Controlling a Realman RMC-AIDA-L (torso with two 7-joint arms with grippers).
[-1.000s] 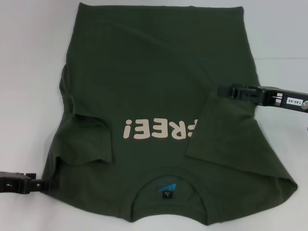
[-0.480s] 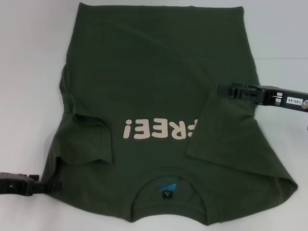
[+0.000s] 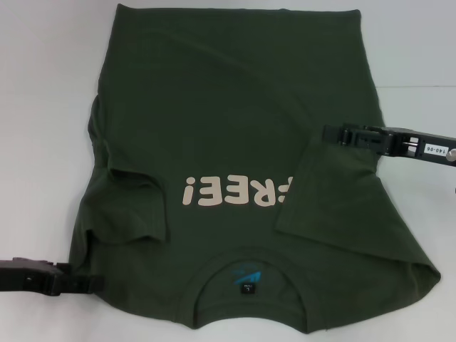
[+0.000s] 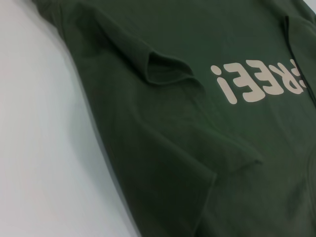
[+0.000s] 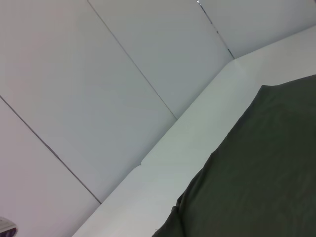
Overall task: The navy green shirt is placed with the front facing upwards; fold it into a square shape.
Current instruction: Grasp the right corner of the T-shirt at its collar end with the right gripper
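The navy green shirt (image 3: pixel 228 107) lies flat, front up, on the white table (image 3: pixel 43 107), with its collar and blue neck label (image 3: pixel 246 281) nearest me. The cream "FREE!" lettering (image 3: pixel 235 192) reads upside down. Both sleeves are folded inward: one on the left (image 3: pixel 132 206) and one on the right (image 3: pixel 342 206). My left gripper (image 3: pixel 85 283) is low at the shirt's near left shoulder edge, its tip touching the cloth. My right gripper (image 3: pixel 329 134) is over the top corner of the right folded sleeve. The left wrist view shows the shirt (image 4: pixel 173 148) and lettering (image 4: pixel 256 81). The right wrist view shows a shirt edge (image 5: pixel 256 173).
The white table shows as bare strips to the left and right (image 3: pixel 420 85) of the shirt. In the right wrist view the table's far edge (image 5: pixel 187 133) meets a pale panelled wall (image 5: pixel 98 74).
My left gripper has slid to the right, from just off the shirt's shoulder edge onto it. The right arm has not moved, but the shirt's near left shoulder edge has been pushed a little to the right.
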